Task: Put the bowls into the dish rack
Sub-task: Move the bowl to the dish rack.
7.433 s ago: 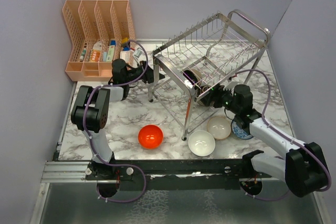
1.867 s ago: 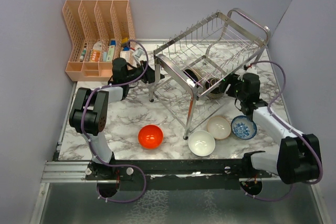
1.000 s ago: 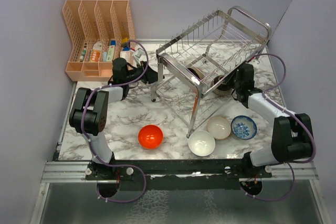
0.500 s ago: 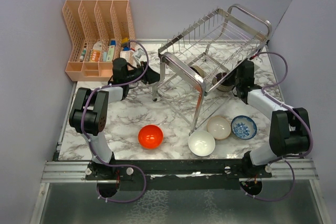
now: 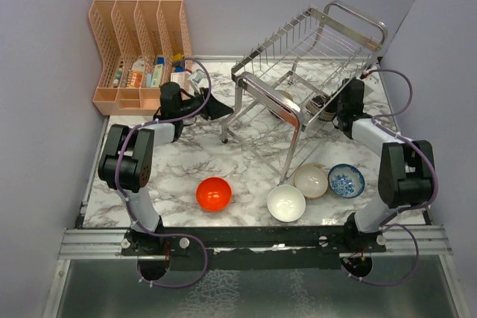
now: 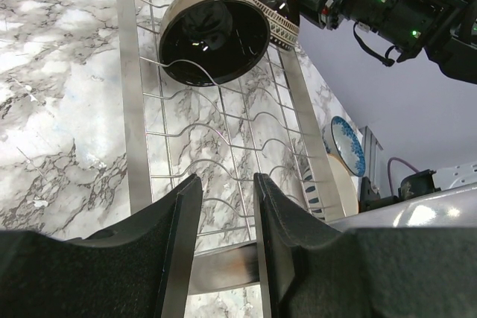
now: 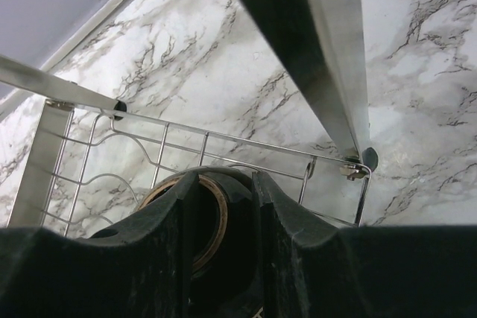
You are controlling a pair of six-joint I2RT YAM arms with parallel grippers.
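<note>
Two sets of fingers closed, left [image 6: 223,240] holding nothing beside dish rack [image 5: 313,50], right [image 7: 223,247] pinching dark brown bowl [image 6: 223,31] rim.

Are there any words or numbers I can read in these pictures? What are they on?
No readable text anywhere.
The packets in the peach organiser carry printing, but it is too small and blurred to read.
The dark brown bowl has only a patterned band on its rim, no letters.
The blue patterned bowl shows decoration only, no words.
</note>
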